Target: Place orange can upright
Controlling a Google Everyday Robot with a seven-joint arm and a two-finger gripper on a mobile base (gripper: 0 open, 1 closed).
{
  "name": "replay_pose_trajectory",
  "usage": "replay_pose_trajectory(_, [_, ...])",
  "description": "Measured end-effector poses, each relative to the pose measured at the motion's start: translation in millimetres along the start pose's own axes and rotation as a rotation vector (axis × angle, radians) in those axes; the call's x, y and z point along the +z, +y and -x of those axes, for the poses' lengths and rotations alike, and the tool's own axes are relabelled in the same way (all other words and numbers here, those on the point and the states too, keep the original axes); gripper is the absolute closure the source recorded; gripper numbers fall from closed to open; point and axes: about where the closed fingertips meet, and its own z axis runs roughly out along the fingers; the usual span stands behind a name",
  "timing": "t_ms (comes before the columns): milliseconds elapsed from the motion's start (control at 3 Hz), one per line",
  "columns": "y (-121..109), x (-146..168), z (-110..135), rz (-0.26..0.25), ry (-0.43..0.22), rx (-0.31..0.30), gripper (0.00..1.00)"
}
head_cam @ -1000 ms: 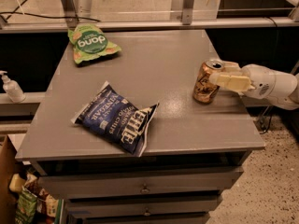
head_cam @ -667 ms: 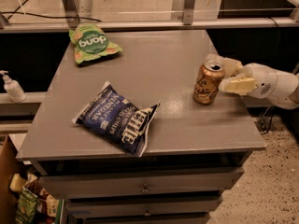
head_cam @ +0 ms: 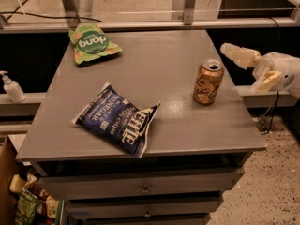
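Rightward on the grey counter [head_cam: 164, 55], the orange can [head_cam: 208, 82] stands upright on its base, silver top with its opening facing up, near the right edge. Dark script runs down its orange-tan body; the words cannot be read. The end effector [head_cam: 242, 68] hangs off the counter's right side, beside the can but apart from it. Its two pale fingers [head_cam: 239, 55] are spread wide, and nothing is between them. A dark blue chip bag [head_cam: 117, 121] lies flat at front left of centre, well apart from the can. Its white print shows "VINEGAR" and "CHIPS" in small letters, and larger block letters ending in "TLE" near the bag's lower end. A green bag [head_cam: 91, 43] lies at the far left corner, partly over the counter's edge, bearing a dark green oval with white letters that read as "dang" from this side. A white pump bottle [head_cam: 11, 88] stands on a lower ledge to the left of the counter. Two drawers [head_cam: 145, 186] with small metal pulls sit below the counter top.
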Motion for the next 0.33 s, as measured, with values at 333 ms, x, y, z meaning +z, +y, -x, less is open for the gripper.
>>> replay_pose_trajectory(333, [0.1, 0.2, -0.1, 0.0, 0.0, 0.001, 0.0])
